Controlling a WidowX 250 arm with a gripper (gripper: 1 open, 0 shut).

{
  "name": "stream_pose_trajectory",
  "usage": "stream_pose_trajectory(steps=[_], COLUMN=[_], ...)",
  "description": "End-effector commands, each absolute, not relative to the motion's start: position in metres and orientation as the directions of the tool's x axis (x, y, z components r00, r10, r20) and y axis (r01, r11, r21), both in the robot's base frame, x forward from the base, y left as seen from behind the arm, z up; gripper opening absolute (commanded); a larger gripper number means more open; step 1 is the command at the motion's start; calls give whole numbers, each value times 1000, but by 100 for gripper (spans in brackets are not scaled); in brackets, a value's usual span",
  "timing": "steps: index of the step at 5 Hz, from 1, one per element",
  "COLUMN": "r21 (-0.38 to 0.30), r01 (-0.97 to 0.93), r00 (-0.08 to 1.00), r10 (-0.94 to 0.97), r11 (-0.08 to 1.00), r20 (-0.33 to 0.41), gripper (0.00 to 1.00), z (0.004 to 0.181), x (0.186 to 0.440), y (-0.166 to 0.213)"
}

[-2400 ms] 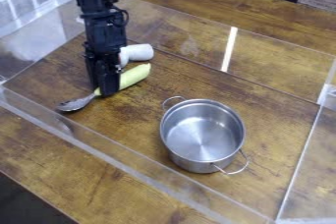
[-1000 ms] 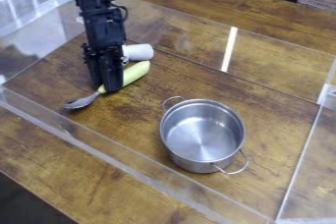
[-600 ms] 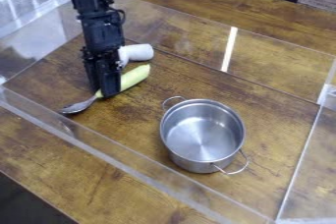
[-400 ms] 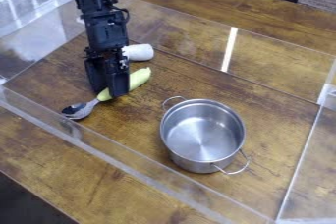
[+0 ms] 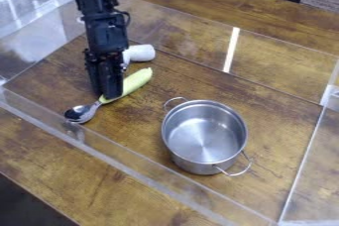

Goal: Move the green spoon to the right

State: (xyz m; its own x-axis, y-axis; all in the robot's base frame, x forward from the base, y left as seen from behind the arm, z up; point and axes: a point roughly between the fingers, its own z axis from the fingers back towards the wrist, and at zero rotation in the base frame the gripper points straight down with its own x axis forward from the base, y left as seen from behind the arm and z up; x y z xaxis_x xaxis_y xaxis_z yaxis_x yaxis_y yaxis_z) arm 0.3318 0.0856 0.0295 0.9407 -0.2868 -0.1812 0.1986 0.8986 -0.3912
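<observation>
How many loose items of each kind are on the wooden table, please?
Spoons: 1, the green spoon
Pots: 1, the steel pot
Small white items behind the gripper: 1
Total: 3

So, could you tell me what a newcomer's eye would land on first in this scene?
Probably the black gripper coming down at the left of the wooden table, shut on the green spoon, whose silver bowl lies toward the front-left edge. Next, the shiny steel pot standing empty right of centre, near the front.
</observation>
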Motion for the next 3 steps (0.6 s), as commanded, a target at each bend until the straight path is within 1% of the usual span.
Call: stream_pose_trajectory(steps=[1, 2, 3], r21=[-326, -313, -303], r01=[218, 199, 242], r00=[960, 968, 959], r10=[-263, -237, -275], r11=[920, 929, 922], r20=[-98, -88, -71], gripper=[0, 0, 0], z=[65, 71, 82], x=[350, 355, 353], y=[74, 68, 51])
